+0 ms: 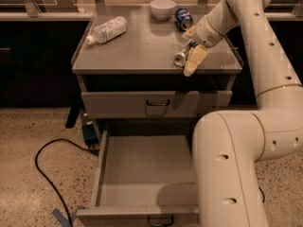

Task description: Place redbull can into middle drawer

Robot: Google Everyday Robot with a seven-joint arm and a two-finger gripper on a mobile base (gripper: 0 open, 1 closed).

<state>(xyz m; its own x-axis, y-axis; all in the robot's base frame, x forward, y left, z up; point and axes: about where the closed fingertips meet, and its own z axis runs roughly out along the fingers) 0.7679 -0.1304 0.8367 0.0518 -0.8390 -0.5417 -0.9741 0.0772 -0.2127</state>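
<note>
The redbull can is slim and silver, tilted on its side near the front right of the cabinet top, its silver top towards me. My gripper reaches down from the upper right and is open at the can, with one cream finger right of it. The can stays low at the counter surface. The middle drawer is pulled out wide below, grey and empty, its dark loop handle at the front edge. My arm hides its right part.
The upper handled drawer is shut. On the cabinet top lie a clear plastic bottle, a white bowl and a short dark blue can. A black cable runs over the floor at the left.
</note>
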